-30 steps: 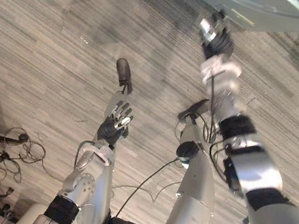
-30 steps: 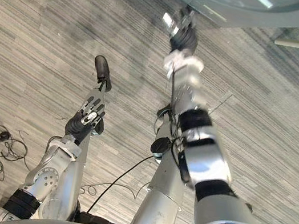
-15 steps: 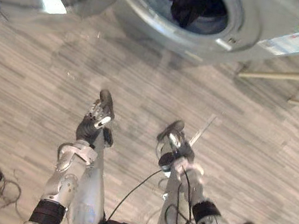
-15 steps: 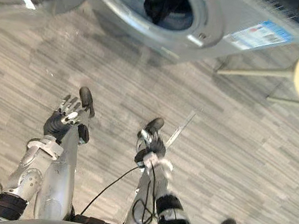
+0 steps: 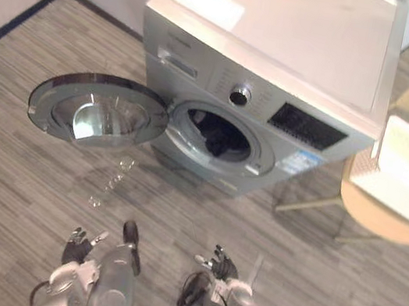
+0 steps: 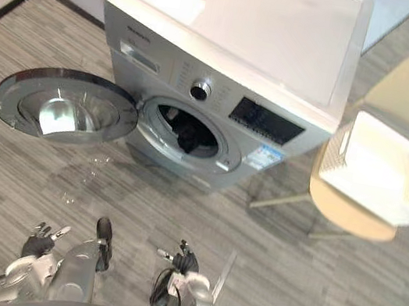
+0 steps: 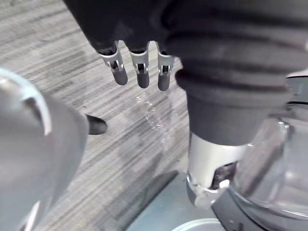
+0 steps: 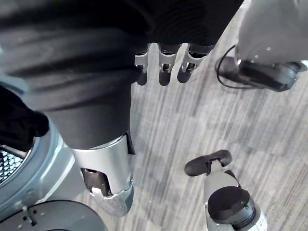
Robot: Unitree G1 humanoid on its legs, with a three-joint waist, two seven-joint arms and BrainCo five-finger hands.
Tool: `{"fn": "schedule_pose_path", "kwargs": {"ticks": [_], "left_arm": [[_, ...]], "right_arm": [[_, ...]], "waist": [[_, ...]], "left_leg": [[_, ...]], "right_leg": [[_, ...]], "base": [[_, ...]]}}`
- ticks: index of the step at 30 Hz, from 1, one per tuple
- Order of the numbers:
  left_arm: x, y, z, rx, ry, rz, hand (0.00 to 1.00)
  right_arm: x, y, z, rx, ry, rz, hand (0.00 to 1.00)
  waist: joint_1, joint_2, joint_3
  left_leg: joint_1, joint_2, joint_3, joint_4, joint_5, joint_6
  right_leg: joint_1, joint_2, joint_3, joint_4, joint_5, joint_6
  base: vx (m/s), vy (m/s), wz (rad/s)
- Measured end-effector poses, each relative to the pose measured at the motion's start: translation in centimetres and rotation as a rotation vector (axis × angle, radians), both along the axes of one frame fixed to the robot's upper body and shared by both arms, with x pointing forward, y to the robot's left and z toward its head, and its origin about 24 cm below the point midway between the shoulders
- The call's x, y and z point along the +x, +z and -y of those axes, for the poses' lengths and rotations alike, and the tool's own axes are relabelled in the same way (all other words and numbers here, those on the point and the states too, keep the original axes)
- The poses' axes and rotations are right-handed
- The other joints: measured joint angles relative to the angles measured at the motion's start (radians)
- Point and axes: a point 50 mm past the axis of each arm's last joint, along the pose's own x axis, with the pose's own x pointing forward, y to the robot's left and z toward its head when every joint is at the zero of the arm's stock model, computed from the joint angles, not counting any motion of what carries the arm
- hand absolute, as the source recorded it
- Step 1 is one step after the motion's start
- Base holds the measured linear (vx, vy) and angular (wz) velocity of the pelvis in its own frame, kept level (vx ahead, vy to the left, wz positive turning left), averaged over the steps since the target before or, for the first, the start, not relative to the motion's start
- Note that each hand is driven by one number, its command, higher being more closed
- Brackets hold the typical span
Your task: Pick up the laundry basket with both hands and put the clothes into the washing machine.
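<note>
The silver washing machine (image 5: 285, 56) stands ahead of me with its round door (image 5: 97, 110) swung wide to the left. Dark clothes (image 5: 215, 135) lie inside the drum, and a piece of them (image 8: 19, 125) appears in the right wrist view too. A white laundry basket (image 6: 387, 173) rests on a beige chair (image 6: 340, 213) to the right of the machine, its inside looking bare. My left hand (image 6: 38, 244) and right hand (image 6: 184, 260) hang low over the floor, well short of the machine. Both are open and hold nothing, with fingers (image 7: 139, 72) and fingers (image 8: 163, 67) straight.
Grey striped floor (image 5: 19, 168) stretches between me and the machine. A wall with a dark skirting board (image 5: 14, 16) runs along the left. The open door juts out over the floor on the left side.
The camera has tilted up, bringing the whole machine and the basket into sight. My right arm has pulled back from near the machine to my side. The left hand stays low.
</note>
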Motion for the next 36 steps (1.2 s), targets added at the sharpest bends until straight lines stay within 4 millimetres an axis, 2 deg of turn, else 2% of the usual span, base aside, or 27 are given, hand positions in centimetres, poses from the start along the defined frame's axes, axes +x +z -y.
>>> {"fn": "schedule_pose_path", "kwargs": {"ticks": [1, 2, 3, 5, 7, 8, 9, 10, 11, 12, 13, 14, 16, 18, 19, 22, 25, 26, 28, 29, 30, 31, 32, 34, 35, 36], "left_arm": [[0.2, 0.0, 0.3, -0.004, 0.004, 0.003, 0.00], [0.4, 0.2, 0.1, 0.006, 0.044, 0.006, 0.00], [0.4, 0.4, -0.5, 0.009, 0.101, 0.013, 0.00], [0.4, 0.9, -1.6, 0.007, 0.178, 0.048, 0.00], [0.2, 1.3, -2.9, 0.026, 0.245, 0.066, 0.00], [0.7, 1.7, -3.5, 0.034, 0.259, 0.082, 0.00], [0.8, 2.0, -4.5, 0.047, 0.285, 0.093, 0.00], [0.5, 2.2, -5.7, 0.064, 0.330, 0.096, 0.00], [0.2, 2.2, -6.3, 0.072, 0.355, 0.093, 0.00], [-0.6, 2.3, -7.7, 0.094, 0.407, 0.081, 0.00], [-0.8, 2.8, -9.3, 0.115, 0.460, 0.094, 0.00], [-0.7, 3.3, -10.4, 0.137, 0.471, 0.104, 0.00], [1.2, 6.3, -14.1, 0.233, 0.490, 0.190, 0.00], [2.1, 8.2, -16.0, 0.300, 0.500, 0.226, 0.00], [2.7, 9.1, -16.7, 0.342, 0.502, 0.235, 0.00], [4.6, 11.0, -17.3, 0.448, 0.464, 0.241, 0.00], [7.7, 14.7, -18.3, 0.623, 0.377, 0.285, 0.00], [9.7, 17.0, -18.3, 0.690, 0.333, 0.335, 0.00], [13.4, 22.4, -18.2, 0.805, 0.270, 0.459, 0.00], [14.4, 24.2, -18.1, 0.840, 0.249, 0.499, 0.00], [16.8, 28.6, -17.2, 0.923, 0.196, 0.599, 0.00], [18.2, 31.3, -16.4, 0.963, 0.165, 0.651, 0.00], [19.0, 33.1, -15.9, 0.982, 0.149, 0.683, 0.00], [21.3, 39.7, -14.0, 1.067, 0.098, 0.779, 0.00], [21.6, 41.2, -13.5, 1.082, 0.086, 0.799, 0.00], [22.0, 44.4, -12.4, 1.128, 0.067, 0.833, 0.00]], "right_arm": [[-0.3, -0.2, 0.5, -0.018, -0.003, -0.018, 0.00], [-0.3, -0.3, 1.3, -0.043, 0.001, -0.023, 0.00], [-0.3, -0.2, 1.7, -0.055, 0.000, -0.024, 0.00], [-0.5, -0.4, 2.4, -0.077, -0.017, -0.038, 0.00], [-1.0, -0.6, 3.2, -0.087, -0.048, -0.061, 0.00], [-1.5, -0.8, 3.7, -0.086, -0.078, -0.071, 0.00], [-2.4, -1.1, 4.2, -0.087, -0.112, -0.093, 0.00], [-2.9, -1.2, 5.1, -0.098, -0.148, -0.103, 0.00], [-3.2, -1.2, 5.7, -0.109, -0.159, -0.112, 0.00], [-4.4, -1.4, 7.2, -0.146, -0.168, -0.140, 0.00], [-4.6, -1.3, 8.3, -0.176, -0.168, -0.148, 0.00], [-4.7, -1.3, 8.5, -0.182, -0.166, -0.155, 0.00], [-5.9, -1.7, 8.7, -0.179, -0.190, -0.195, 0.00], [-7.0, -2.0, 8.8, -0.175, -0.213, -0.226, 0.00], [-7.4, -2.0, 9.2, -0.178, -0.229, -0.232, 0.00], [-7.5, -1.9, 9.7, -0.184, -0.254, -0.222, 0.00], [-6.6, -1.4, 10.1, -0.199, -0.247, -0.185, 0.00], [-5.9, -1.1, 10.2, -0.214, -0.222, -0.162, 0.00], [-4.2, -0.5, 9.6, -0.234, -0.137, -0.107, 0.00], [-3.6, -0.3, 9.2, -0.235, -0.114, -0.086, 0.00], [-2.2, 0.2, 8.3, -0.234, -0.062, -0.035, 0.00], [-1.1, 0.6, 7.7, -0.233, -0.028, -0.002, 0.00], [-0.4, 0.9, 7.1, -0.230, 0.000, 0.024, 0.00], [2.2, 2.3, 4.6, -0.204, 0.093, 0.133, 0.00], [2.8, 2.7, 4.0, -0.193, 0.107, 0.161, 0.00], [4.2, 3.6, 2.8, -0.168, 0.123, 0.225, 0.00]], "waist": [[0.002, 0.017, 0.004], [0.004, 0.055, 0.003], [0.004, 0.071, 0.008], [0.007, 0.079, 0.003], [0.001, 0.099, -0.012], [-0.005, 0.095, -0.017], [0.000, 0.082, -0.034], [-0.008, 0.079, -0.039], [-0.016, 0.075, -0.041], [-0.021, 0.118, -0.079], [-0.025, 0.152, -0.102], [-0.031, 0.155, -0.107], [-0.040, 0.137, -0.113], [-0.052, 0.129, -0.116], [-0.063, 0.124, -0.117], [-0.070, 0.124, -0.105], [-0.075, 0.113, -0.064], [-0.075, 0.102, -0.030], [-0.077, 0.071, 0.029], [-0.078, 0.060, 0.044], [-0.086, 0.029, 0.093], [-0.085, 0.009, 0.130], [-0.086, -0.003, 0.149], [-0.091, -0.055, 0.190], [-0.099, -0.063, 0.204], [-0.109, -0.082, 0.240]], "left_leg": [[0.016, -0.006, 0.002, -0.008, 0.007, -0.009], [0.035, -0.007, 0.013, -0.017, 0.005, -0.024], [0.046, -0.016, 0.014, -0.019, -0.002, -0.070], [0.054, -0.057, -0.045, -0.045, -0.008, -0.164], [0.068, -0.061, -0.030, -0.067, -0.033, -0.144], [0.081, -0.062, 0.012, -0.058, -0.074, -0.131], [0.083, -0.060, 0.040, -0.013, -0.076, -0.050], [0.108, -0.057, 0.029, 0.058, -0.076, -0.014], [0.124, -0.049, 0.017, 0.075, -0.074, -0.018], [0.181, -0.012, -0.027, 0.046, -0.029, -0.057], [0.209, -0.024, -0.083, -0.021, -0.066, -0.095], [0.209, -0.037, -0.082, -0.032, -0.059, -0.088], [0.205, -0.055, -0.085, -0.076, -0.046, -0.079], [0.226, -0.065, -0.087, -0.117, -0.032, -0.089], [0.247, -0.070, -0.089, -0.142, -0.018, -0.093], [0.251, -0.074, -0.083, -0.171, 0.003, -0.094], [0.195, -0.067, -0.064, -0.174, 0.020, -0.093], [0.169, -0.065, -0.058, -0.179, 0.031, -0.091], [0.110, -0.059, -0.056, -0.188, 0.059, -0.081], [0.090, -0.057, -0.056, -0.189, 0.070, -0.074], [0.057, -0.052, -0.054, -0.189, 0.086, -0.065], [0.047, -0.051, -0.053, -0.189, 0.091, -0.062], [0.035, -0.051, -0.052, -0.188, 0.096, -0.061], [-0.035, -0.043, -0.041, -0.187, 0.117, -0.053], [-0.051, -0.042, -0.041, -0.187, 0.122, -0.052], [-0.075, -0.039, -0.037, -0.187, 0.131, -0.048]], "right_leg": [[0.011, 0.001, 0.011, -0.019, 0.009, -0.001], [0.021, 0.003, 0.031, -0.037, 0.026, -0.008], [0.018, -0.004, 0.047, -0.033, 0.030, -0.002], [0.006, -0.025, 0.064, -0.022, 0.032, 0.003], [0.020, -0.035, 0.052, -0.018, 0.045, 0.009], [0.036, -0.069, 0.035, -0.034, 0.054, 0.005], [0.039, -0.105, 0.032, -0.033, 0.060, 0.008], [0.059, -0.140, 0.038, -0.034, 0.065, 0.023], [0.069, -0.147, 0.040, -0.041, 0.067, 0.031], [0.081, -0.137, 0.044, -0.058, 0.074, 0.045], [0.073, -0.129, 0.062, -0.067, 0.077, 0.057], [0.075, -0.132, 0.062, -0.078, 0.085, 0.055], [0.096, -0.141, 0.036, -0.131, 0.126, 0.066], [0.121, -0.137, 0.016, -0.171, 0.144, 0.070], [0.142, -0.129, 0.009, -0.198, 0.158, 0.072], [0.124, -0.128, 0.017, -0.207, 0.171, 0.074], [0.049, -0.118, 0.045, -0.205, 0.194, 0.071], [0.019, -0.112, 0.057, -0.210, 0.209, 0.068], [-0.035, -0.096, 0.064, -0.235, 0.254, 0.066], [-0.051, -0.092, 0.064, -0.242, 0.265, 0.065], [-0.077, -0.084, 0.067, -0.265, 0.295, 0.060], [-0.083, -0.079, 0.071, -0.282, 0.314, 0.057], [-0.091, -0.074, 0.075, -0.294, 0.325, 0.053], [-0.147, -0.060, 0.089, -0.344, 0.377, 0.045], [-0.155, -0.057, 0.088, -0.359, 0.389, 0.040], [-0.168, -0.050, 0.088, -0.389, 0.414, 0.035]], "base": [[-0.09, -0.006, -0.21], [-0.13, 0.022, -0.44], [-0.09, 0.040, -0.38], [-0.04, 0.028, -0.14], [0.00, 0.029, 0.14], [0.01, 0.106, 0.35], [0.02, 0.115, 0.34], [0.02, 0.100, 0.20], [0.06, 0.121, 0.01], [0.06, 0.213, -0.18], [0.06, 0.203, -0.17], [0.02, 0.183, -0.02], [-0.02, 0.130, 0.20], [-0.03, 0.060, 0.15], [-0.02, 0.030, 0.05], [-0.03, 0.022, -0.08], [-0.08, 0.012, -0.22], [-0.09, 0.009, -0.17], [-0.09, 0.004, -0.14], [-0.07, -0.011, -0.03], [-0.10, -0.014, -0.07], [-0.10, -0.015, -0.09], [-0.10, -0.024, -0.18], [-0.10, -0.050, -0.16], [-0.10, -0.058, -0.07], [-0.08, -0.044, -0.06]]}}
